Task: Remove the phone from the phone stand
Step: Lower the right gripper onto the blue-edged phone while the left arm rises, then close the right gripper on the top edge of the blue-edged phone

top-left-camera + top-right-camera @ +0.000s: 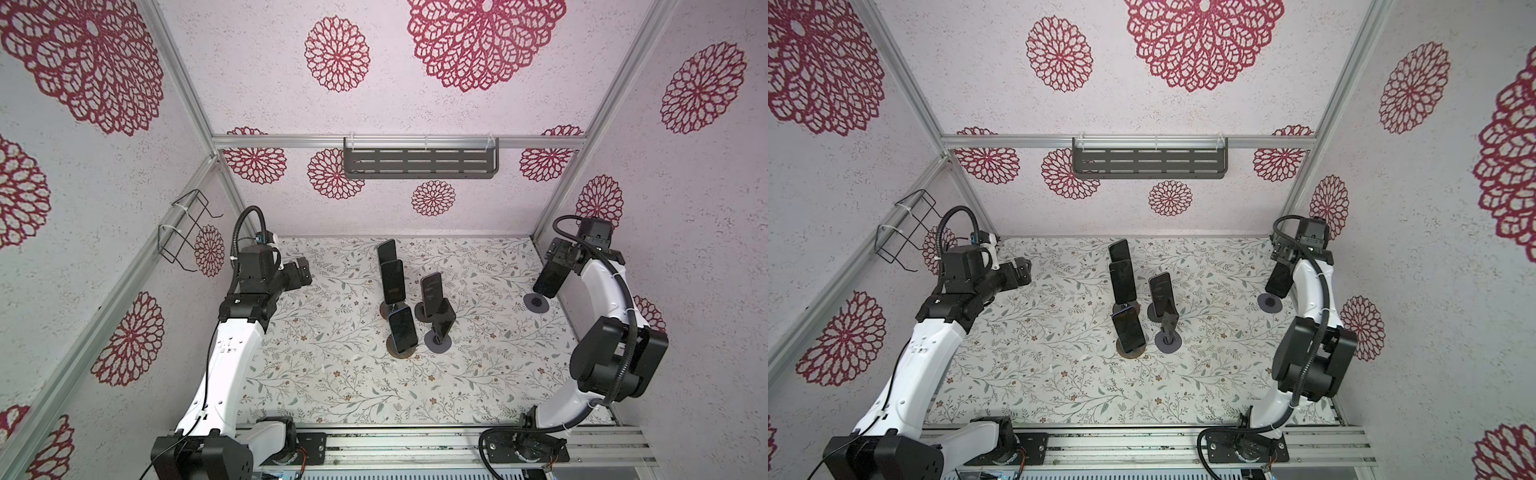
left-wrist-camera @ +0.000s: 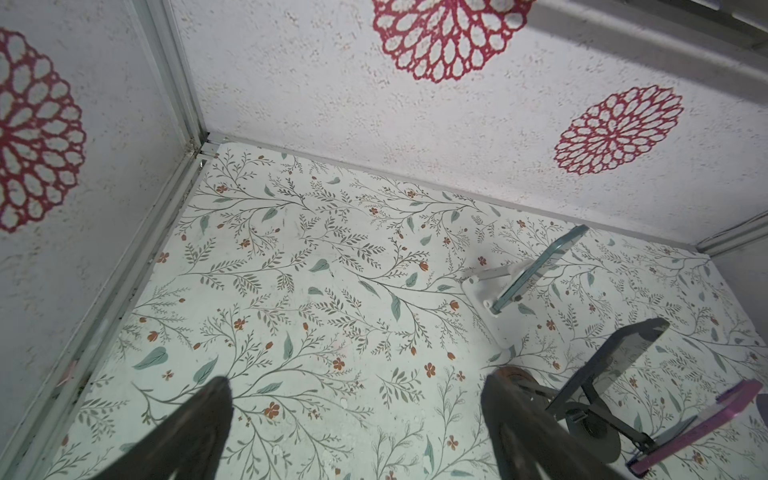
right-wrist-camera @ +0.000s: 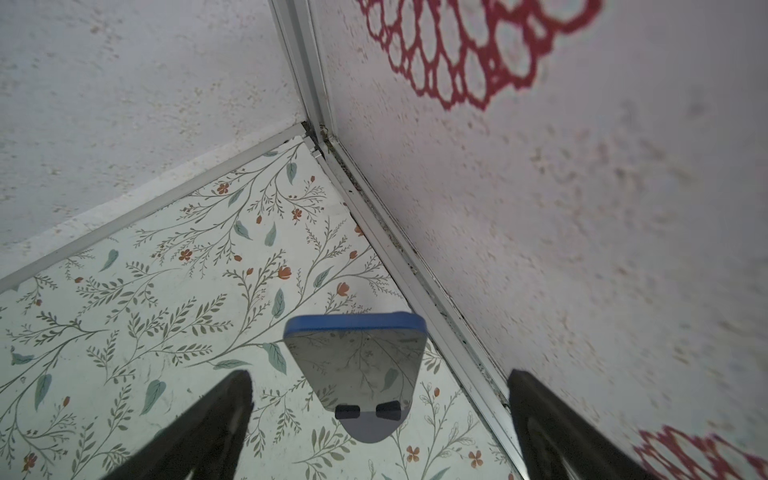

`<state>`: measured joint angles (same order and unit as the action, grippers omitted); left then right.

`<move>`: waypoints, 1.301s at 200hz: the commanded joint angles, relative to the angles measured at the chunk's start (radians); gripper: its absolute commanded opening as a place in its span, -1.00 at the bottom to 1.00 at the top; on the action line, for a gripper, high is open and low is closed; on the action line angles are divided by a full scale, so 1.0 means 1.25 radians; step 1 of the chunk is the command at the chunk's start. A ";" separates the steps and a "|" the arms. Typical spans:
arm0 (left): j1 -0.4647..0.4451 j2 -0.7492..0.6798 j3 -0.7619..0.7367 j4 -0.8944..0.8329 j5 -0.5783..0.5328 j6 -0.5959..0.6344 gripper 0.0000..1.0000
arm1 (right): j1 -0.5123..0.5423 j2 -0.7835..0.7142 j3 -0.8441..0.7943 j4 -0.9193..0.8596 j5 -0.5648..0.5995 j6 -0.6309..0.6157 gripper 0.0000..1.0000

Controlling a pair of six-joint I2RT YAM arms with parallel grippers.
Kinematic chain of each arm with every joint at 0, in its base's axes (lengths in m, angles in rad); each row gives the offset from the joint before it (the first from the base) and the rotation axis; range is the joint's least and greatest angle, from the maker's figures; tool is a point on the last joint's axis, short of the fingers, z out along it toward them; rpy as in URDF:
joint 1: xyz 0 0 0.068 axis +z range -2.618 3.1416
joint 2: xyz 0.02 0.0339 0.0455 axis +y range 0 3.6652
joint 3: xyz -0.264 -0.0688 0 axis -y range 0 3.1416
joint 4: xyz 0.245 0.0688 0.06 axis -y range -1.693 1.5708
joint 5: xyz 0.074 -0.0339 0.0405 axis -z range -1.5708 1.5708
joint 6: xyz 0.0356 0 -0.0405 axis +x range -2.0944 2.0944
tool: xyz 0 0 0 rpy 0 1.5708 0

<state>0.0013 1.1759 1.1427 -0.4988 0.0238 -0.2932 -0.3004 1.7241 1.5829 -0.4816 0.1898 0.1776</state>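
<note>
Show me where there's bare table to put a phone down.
Free: the wide front strip of the table, between the middle phones and the near edge; the patch between them and the left gripper; the patch between them and the phone by the right wall. Crowded: the middle, where stands sit close together.

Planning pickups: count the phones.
5: four dark phones clustered centrally, at back, middle, front, right; one blue-cased phone far right. A tilted dark slab may be a sixth.
</note>
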 commanded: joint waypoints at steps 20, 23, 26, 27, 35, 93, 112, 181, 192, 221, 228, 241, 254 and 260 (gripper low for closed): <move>0.011 -0.029 -0.005 0.029 0.028 -0.014 0.95 | 0.007 0.043 0.068 -0.030 -0.021 -0.009 0.98; 0.012 -0.028 -0.005 0.031 0.030 -0.014 0.95 | 0.007 0.047 0.071 -0.030 -0.021 -0.008 0.98; 0.012 -0.027 -0.005 0.030 0.033 -0.014 0.95 | 0.007 0.051 0.074 -0.030 -0.023 -0.008 0.98; 0.012 -0.027 -0.005 0.030 0.034 -0.014 0.95 | 0.007 0.052 0.075 -0.030 -0.024 -0.008 0.98; 0.012 -0.025 -0.004 0.030 0.043 -0.016 0.95 | 0.007 0.062 0.080 -0.026 -0.030 -0.008 0.98; 0.019 -0.028 -0.006 0.031 0.045 -0.021 0.95 | 0.007 0.126 0.100 0.005 -0.053 -0.013 0.98; 0.026 -0.026 -0.007 0.033 0.050 -0.022 0.95 | 0.007 0.139 0.108 0.004 -0.047 -0.014 0.97; 0.044 -0.017 -0.010 0.041 0.072 -0.034 0.95 | 0.007 0.145 0.098 0.013 -0.003 -0.022 0.85; 0.046 -0.018 -0.011 0.042 0.071 -0.034 0.95 | 0.007 0.142 0.093 0.015 0.000 -0.019 0.82; 0.051 -0.014 -0.010 0.042 0.078 -0.035 0.95 | 0.007 0.138 0.087 0.012 -0.001 -0.014 0.68; 0.053 -0.014 -0.010 0.042 0.079 -0.035 0.95 | 0.006 0.137 0.087 0.011 0.000 -0.013 0.65; 0.057 -0.014 -0.010 0.041 0.081 -0.038 0.95 | 0.007 0.136 0.087 0.010 0.006 -0.011 0.59; 0.059 -0.016 -0.010 0.042 0.082 -0.039 0.95 | 0.007 0.136 0.088 0.009 0.011 -0.012 0.55; 0.060 -0.017 -0.010 0.042 0.083 -0.040 0.95 | 0.007 0.136 0.089 0.008 0.013 -0.011 0.52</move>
<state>0.0650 1.1564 1.1358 -0.4740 0.1139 -0.3340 -0.2974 1.9209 1.6844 -0.4831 0.1745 0.1585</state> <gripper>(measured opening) 0.975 0.779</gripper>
